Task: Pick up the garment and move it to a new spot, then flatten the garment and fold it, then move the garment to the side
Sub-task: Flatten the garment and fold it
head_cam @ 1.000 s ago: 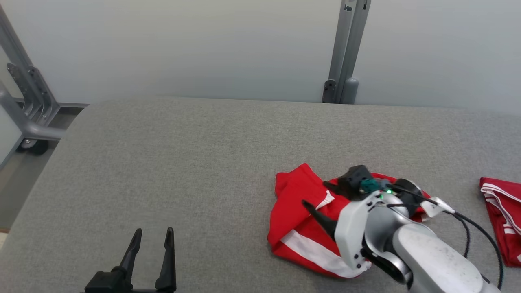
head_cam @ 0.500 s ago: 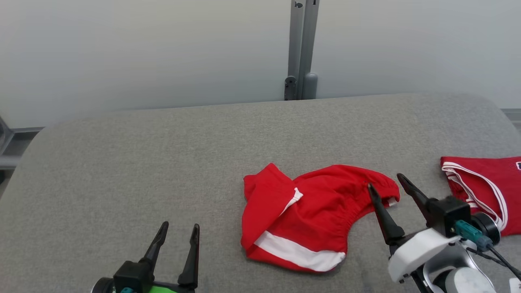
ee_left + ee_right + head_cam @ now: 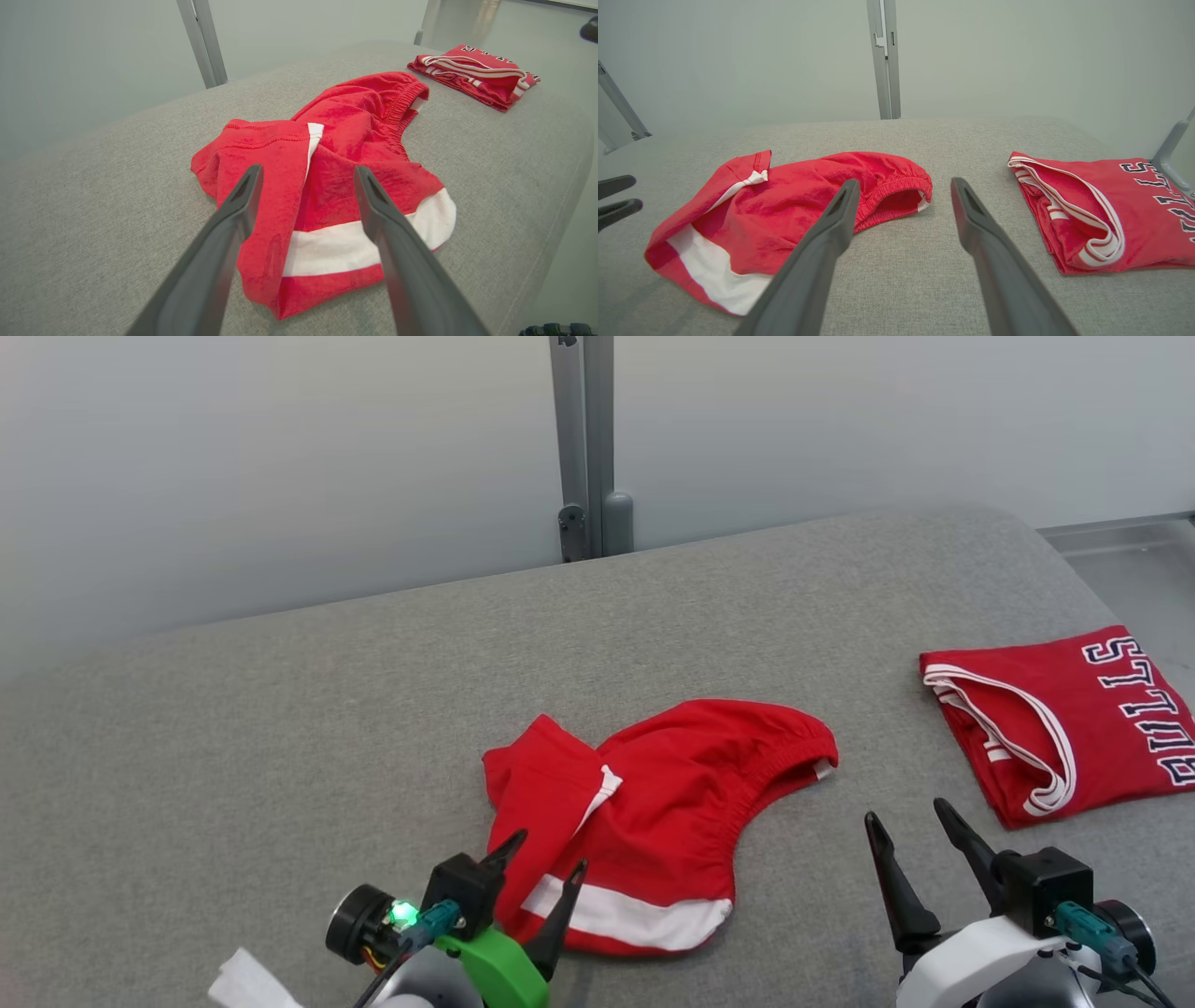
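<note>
The garment [image 3: 672,803] is a crumpled pair of red shorts with a white hem band, lying mid-table. In the left wrist view the garment [image 3: 345,140] lies just beyond my fingers, and the right wrist view shows the garment [image 3: 798,200] at left. My left gripper [image 3: 549,854] is open at its near-left edge, fingertips over the red cloth, holding nothing. The left gripper [image 3: 308,170] points across the white band. My right gripper [image 3: 904,810] is open and empty over bare table, right of the elastic waistband. The right gripper [image 3: 906,183] points between both red pieces.
A folded red jersey [image 3: 1055,728] with white trim and dark letters lies at the table's right end; the jersey [image 3: 1101,210] is right of my right fingers. The grey cloth table [image 3: 280,756] stretches bare to the left. A metal post [image 3: 583,448] stands behind it.
The head camera has swung right. My right gripper has come off the garment and drawn back to its right. My left gripper has come in to the garment's near-left edge.
</note>
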